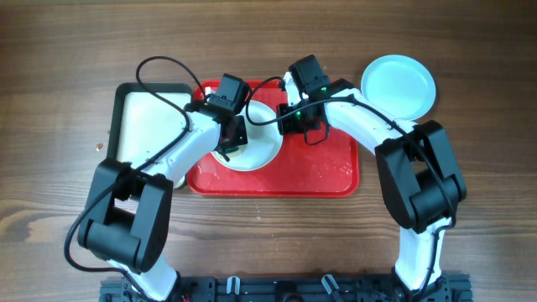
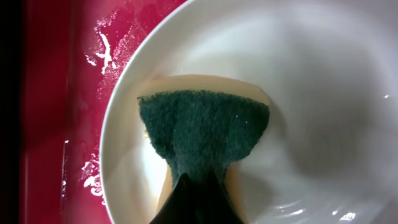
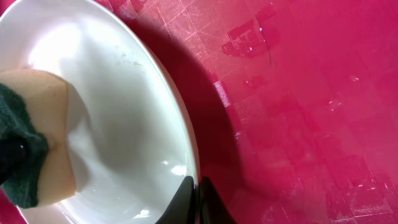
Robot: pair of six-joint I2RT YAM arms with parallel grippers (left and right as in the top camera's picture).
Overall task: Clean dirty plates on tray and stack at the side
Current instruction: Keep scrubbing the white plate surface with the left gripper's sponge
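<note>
The wooden counter (image 1: 67, 50) carries everything. The red tray (image 1: 323, 172) lies at its centre, long side running from 9 to 3 o'clock. In the wrist views its floor is wet, with whitish smears (image 2: 102, 50) by the dish. Just beside the red tray at 9 o'clock is a black-rimmed tray (image 1: 144, 126) with a cream inside.

The white plate (image 1: 262, 153) sits inside the red tray at its 9 o'clock end. A pale-blue plate (image 1: 399, 84) rests on the bare counter at 2 o'clock, off the tray and close to its corner.

A sponge (image 2: 202, 134), dark green scouring face over a yellowish body, is pressed against the white plate's inner wall. The left claw (image 1: 230, 149) is clamped on the sponge, which bulges out past the fingertips. The right claw (image 3: 199, 200) is pinched together on the white plate's rim at the plate's 3 o'clock edge.
</note>
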